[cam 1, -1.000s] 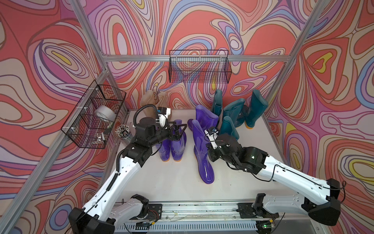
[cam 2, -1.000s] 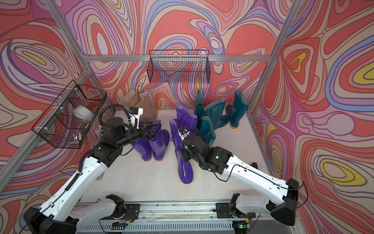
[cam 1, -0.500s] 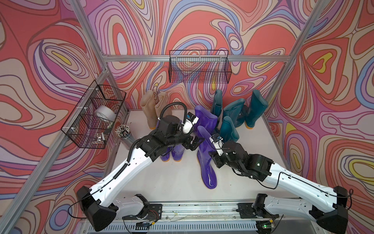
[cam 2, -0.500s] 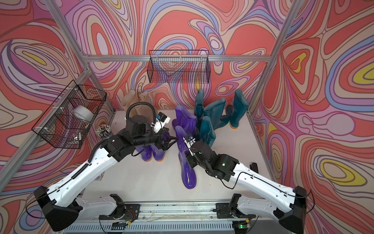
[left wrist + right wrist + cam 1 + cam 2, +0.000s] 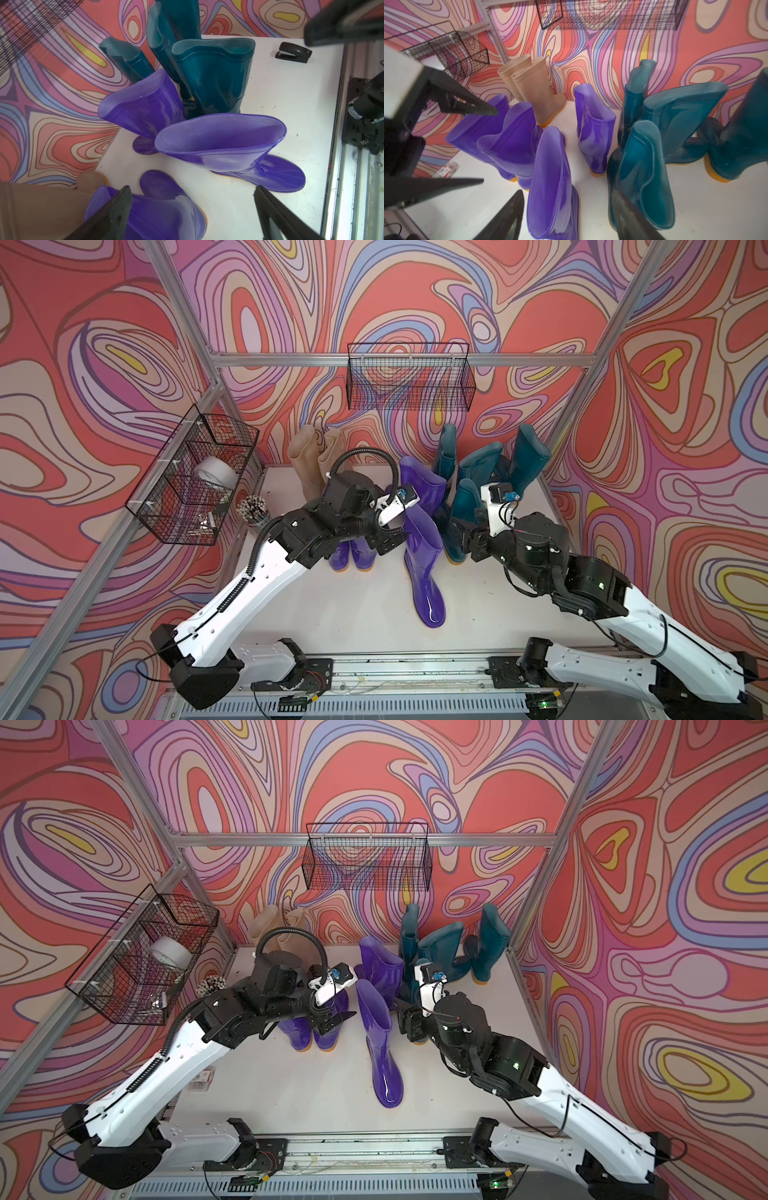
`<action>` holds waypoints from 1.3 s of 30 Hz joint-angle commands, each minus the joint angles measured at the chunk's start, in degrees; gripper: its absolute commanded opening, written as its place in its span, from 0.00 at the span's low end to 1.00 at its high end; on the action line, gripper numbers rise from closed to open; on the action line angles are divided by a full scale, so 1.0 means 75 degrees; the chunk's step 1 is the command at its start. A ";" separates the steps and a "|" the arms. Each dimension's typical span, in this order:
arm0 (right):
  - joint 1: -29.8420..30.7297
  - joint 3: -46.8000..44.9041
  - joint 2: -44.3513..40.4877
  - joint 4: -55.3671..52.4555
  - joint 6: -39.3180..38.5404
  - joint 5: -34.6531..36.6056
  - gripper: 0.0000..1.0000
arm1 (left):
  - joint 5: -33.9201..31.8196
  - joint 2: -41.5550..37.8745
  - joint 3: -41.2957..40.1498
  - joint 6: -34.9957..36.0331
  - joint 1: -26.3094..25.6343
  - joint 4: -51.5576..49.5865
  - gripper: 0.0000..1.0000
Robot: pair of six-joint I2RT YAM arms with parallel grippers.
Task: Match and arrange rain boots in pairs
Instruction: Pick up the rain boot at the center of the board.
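Observation:
Two beige rain boots (image 5: 309, 464) (image 5: 533, 87) stand at the back left. A purple pair (image 5: 351, 556) (image 5: 316, 1036) stands below my left gripper (image 5: 390, 541) (image 5: 192, 207), which is open and empty above one of them (image 5: 155, 212). A third purple boot (image 5: 424, 560) (image 5: 220, 143) (image 5: 550, 182) stands upright mid-table, a fourth (image 5: 424, 485) (image 5: 593, 133) behind it. Several teal boots (image 5: 478, 464) (image 5: 643, 166) cluster at the back right. My right gripper (image 5: 473, 543) (image 5: 569, 216) is open, between the middle purple boot and the nearest teal one, holding nothing.
Black wire baskets hang on the back wall (image 5: 409, 377) and the left wall (image 5: 191, 481), the left one holding a tape roll (image 5: 216, 475). A cup of sticks (image 5: 253, 508) stands at the table's left edge. A black stapler (image 5: 293, 52) lies on the table, and a small packet (image 5: 201, 1079) near the left edge.
My right gripper opened, let go of the middle purple boot and drew back to the right. My left gripper opened wider and swung right and back from above the purple pair towards the middle boot.

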 commanded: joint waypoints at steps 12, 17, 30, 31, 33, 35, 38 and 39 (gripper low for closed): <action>-0.0022 -0.0384 -0.0839 -0.0791 0.0372 0.1117 0.71 | -0.1409 0.0878 -0.0765 0.4484 -0.0948 0.1153 1.00; -0.0019 -0.0440 -0.0887 -0.0708 0.0249 0.1048 0.71 | -0.1460 0.1147 -0.0595 0.4807 -0.0951 0.1181 1.00; -0.0022 -0.0594 -0.1368 -0.0669 0.0160 0.0867 0.71 | -0.0692 0.2183 0.0525 0.5223 -0.0744 0.0487 1.00; -0.0024 -0.0612 -0.1416 -0.0672 0.0164 0.0794 0.71 | -0.0668 0.2252 0.0603 0.5224 -0.0720 0.0418 1.00; -0.0015 -0.0616 -0.1481 -0.0700 0.0171 0.0656 0.71 | -0.0384 0.2384 0.0868 0.5198 -0.0656 0.0045 1.00; -0.0013 -0.0634 -0.1456 -0.0725 0.0176 0.0627 0.71 | -0.0043 0.2540 0.1266 0.4911 -0.0595 -0.0475 1.00; -0.0019 -0.0689 -0.1450 -0.0694 0.0126 0.0607 0.71 | -0.0058 0.2545 0.1284 0.4751 -0.0582 -0.0738 0.98; -0.0014 -0.0701 -0.1448 -0.0669 0.0102 0.0581 0.71 | -0.0144 0.2565 0.1225 0.4745 -0.0578 -0.0767 0.97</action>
